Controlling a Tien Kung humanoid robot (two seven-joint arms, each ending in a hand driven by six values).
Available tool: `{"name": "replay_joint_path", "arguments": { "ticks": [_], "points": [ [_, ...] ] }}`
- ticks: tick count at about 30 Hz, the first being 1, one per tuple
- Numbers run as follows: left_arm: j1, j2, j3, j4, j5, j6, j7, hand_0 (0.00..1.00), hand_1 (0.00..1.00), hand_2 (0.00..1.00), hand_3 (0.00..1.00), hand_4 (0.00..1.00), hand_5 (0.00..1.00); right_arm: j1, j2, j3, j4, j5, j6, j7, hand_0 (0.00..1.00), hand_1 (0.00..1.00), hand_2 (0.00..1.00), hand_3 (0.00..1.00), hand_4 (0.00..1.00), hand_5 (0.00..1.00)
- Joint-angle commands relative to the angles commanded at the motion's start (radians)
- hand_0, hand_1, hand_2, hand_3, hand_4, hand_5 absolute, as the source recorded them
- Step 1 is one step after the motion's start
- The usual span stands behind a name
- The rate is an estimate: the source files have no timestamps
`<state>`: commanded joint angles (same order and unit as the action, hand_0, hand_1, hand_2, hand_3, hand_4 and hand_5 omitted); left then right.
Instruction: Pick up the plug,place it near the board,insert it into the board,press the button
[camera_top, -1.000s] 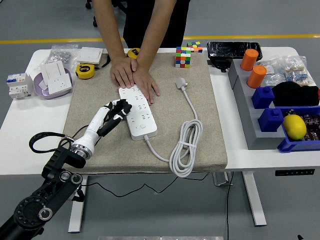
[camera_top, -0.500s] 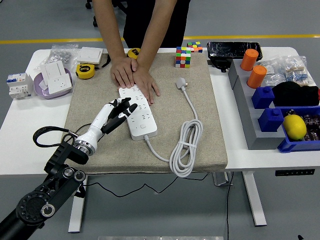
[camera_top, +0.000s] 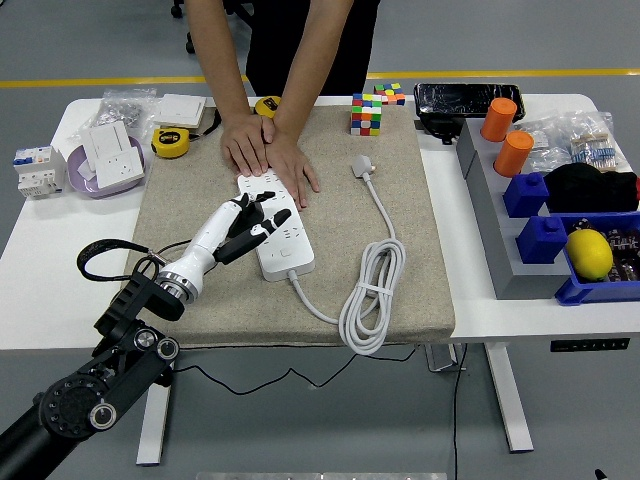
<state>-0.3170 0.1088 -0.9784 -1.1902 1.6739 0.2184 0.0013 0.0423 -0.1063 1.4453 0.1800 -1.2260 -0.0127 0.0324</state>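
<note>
A white power strip (camera_top: 281, 232) lies on the beige mat (camera_top: 400, 290), its cable coiled at the front right. The white plug (camera_top: 362, 166) rests on the mat to the strip's right, near the far edge. My left hand (camera_top: 247, 222) reaches in from the lower left, fingers spread and holding nothing, its fingertips (camera_top: 266, 228) over the strip's middle and right side. A person's two hands (camera_top: 262, 150) press flat on the strip's far end. My right arm is out of sight.
A colourful cube (camera_top: 366, 114) stands at the mat's far edge. Yellow tape measures (camera_top: 171, 142) and a wall socket in a purple bowl (camera_top: 108, 166) sit at the left. Grey and blue bins (camera_top: 545, 215) with orange cups and a yellow fruit are at the right.
My left hand has moved right and slightly forward, from beside the strip's left edge to over it. The person's hands and the plug have stayed still.
</note>
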Motion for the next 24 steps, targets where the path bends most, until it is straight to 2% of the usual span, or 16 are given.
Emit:
{"name": "replay_joint_path", "arguments": {
  "ticks": [9, 16, 21, 24],
  "points": [
    [-0.027, 0.0, 0.031, 0.014, 0.011, -0.014, 0.014, 0.998, 0.974, 0.911, 0.875, 0.998, 0.998, 0.003, -0.002, 0.0, 0.0, 0.0, -0.001, 0.0, 0.975, 0.9, 0.836, 0.855, 0.998, 0.998],
    [-0.035, -0.001, 0.039, 0.004, 0.007, -0.013, 0.006, 0.998, 0.974, 0.912, 0.873, 0.998, 0.998, 0.001, -0.003, 0.004, 0.0, -0.004, -0.001, -0.001, 0.975, 0.9, 0.836, 0.856, 0.998, 0.998],
    [-0.033, 0.001, 0.029, -0.037, 0.018, -0.008, -0.005, 0.998, 0.973, 0.909, 0.872, 0.998, 0.998, 0.002, -0.003, 0.002, 0.0, -0.004, -0.001, 0.0, 0.976, 0.9, 0.836, 0.855, 0.998, 0.998],
    [-0.024, 0.002, 0.004, -0.075, 0.063, 0.003, 0.004, 0.998, 0.974, 0.905, 0.871, 0.998, 0.998, 0.001, -0.003, 0.003, 0.0, -0.006, -0.001, -0.001, 0.975, 0.9, 0.836, 0.855, 0.998, 0.998]
  ]
}}
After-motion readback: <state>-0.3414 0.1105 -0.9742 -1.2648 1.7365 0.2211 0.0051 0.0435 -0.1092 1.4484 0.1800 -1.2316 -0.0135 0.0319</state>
